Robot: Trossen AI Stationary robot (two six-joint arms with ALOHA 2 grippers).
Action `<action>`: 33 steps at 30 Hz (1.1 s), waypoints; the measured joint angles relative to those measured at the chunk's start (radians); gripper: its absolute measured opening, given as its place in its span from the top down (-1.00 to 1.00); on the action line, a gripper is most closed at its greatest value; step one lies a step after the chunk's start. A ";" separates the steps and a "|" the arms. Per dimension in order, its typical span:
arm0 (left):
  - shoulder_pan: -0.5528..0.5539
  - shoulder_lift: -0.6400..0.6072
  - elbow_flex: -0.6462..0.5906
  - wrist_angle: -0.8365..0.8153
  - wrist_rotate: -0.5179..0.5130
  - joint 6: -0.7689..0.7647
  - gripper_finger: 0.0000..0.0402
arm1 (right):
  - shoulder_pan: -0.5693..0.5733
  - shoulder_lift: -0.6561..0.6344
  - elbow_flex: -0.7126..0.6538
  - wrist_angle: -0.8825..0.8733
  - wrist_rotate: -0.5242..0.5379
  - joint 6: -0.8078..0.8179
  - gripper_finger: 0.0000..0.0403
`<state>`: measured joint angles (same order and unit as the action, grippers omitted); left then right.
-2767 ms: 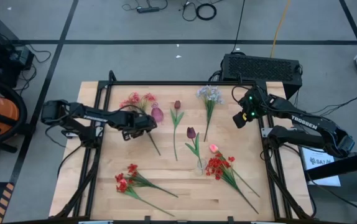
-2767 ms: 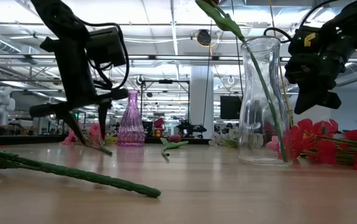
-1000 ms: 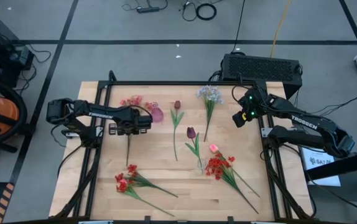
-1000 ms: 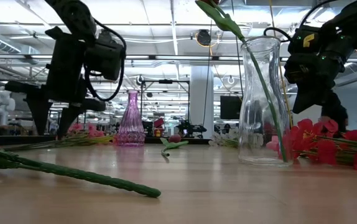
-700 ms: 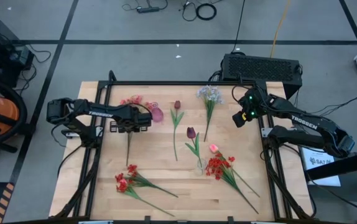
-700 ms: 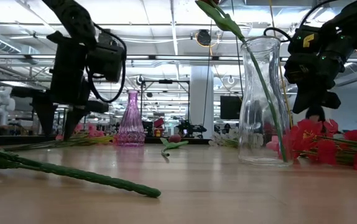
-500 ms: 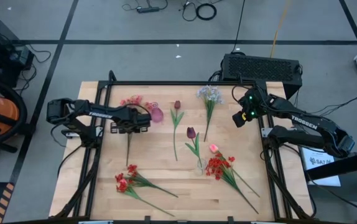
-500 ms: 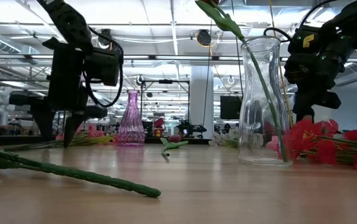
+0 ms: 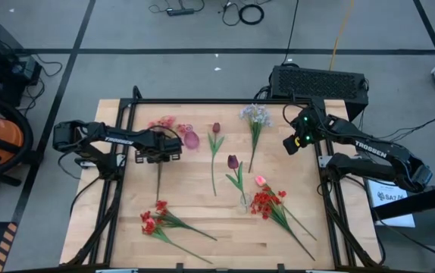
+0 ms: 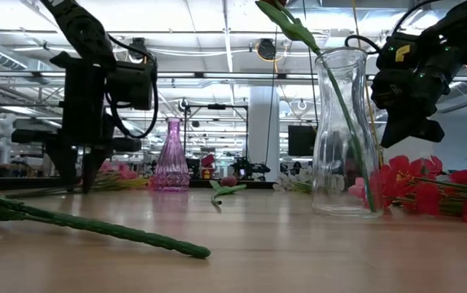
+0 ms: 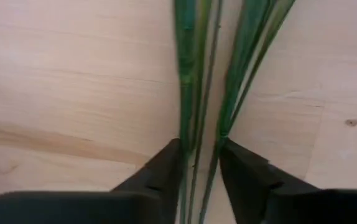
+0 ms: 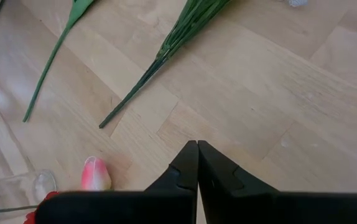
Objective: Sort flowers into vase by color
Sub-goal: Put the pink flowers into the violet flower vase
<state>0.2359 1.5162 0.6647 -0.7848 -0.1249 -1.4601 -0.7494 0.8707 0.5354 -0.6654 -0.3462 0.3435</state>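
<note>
My left gripper (image 9: 159,152) stands over the pink spray (image 9: 161,123) at the table's far left, closing on its green stalks. The spray lies on the wood, heads toward the far edge and stalk end (image 9: 158,199) toward the near edge. One maroon tulip (image 9: 233,161) stands in the clear vase (image 9: 242,202). Another tulip (image 9: 216,129), the pale blue-white sprig (image 9: 255,115), the pink bud (image 9: 260,180) and two red clusters (image 9: 264,202) (image 9: 153,221) lie flat. My right gripper (image 9: 292,144) hovers shut at the far right. My left gripper (image 11: 201,165) has the pink spray's stalks (image 11: 194,118) between its two fingers, just below the heads. The fingers (image 10: 71,175) point down from above and lie across the stalks. The stalks (image 11: 253,37) all run between the fingers. The spray lies on the table.
A small pink glass vase (image 9: 192,139) stands just right of my left gripper, close to the spray's heads. The clear vase (image 10: 346,138) stands near the table's middle. A black frame (image 9: 202,101) rims the table. Bare wood shows between the stalk end and the lying tulip.
My left gripper has come down toward the table and shifted slightly toward the left edge. In the low view its fingers stand closer together than a second ago, now around the pink spray's stalks. The spray has turned, its stalk end swinging left.
</note>
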 joint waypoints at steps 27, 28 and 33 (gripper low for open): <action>-0.212 -0.614 0.007 -0.032 -0.442 -0.102 0.98 | 0.000 0.000 0.000 0.002 0.000 -0.038 1.00; -0.222 -0.641 0.007 -0.032 -0.458 -0.070 0.98 | 0.000 0.000 0.000 0.002 0.000 -0.040 1.00; -0.234 -0.746 0.008 -0.030 -0.467 0.164 0.98 | 0.000 0.000 0.000 0.003 0.000 -0.036 1.00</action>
<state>0.0022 0.7699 0.6731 -0.8149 -0.5921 -1.2958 -0.7490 0.8711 0.5354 -0.6626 -0.3462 0.3075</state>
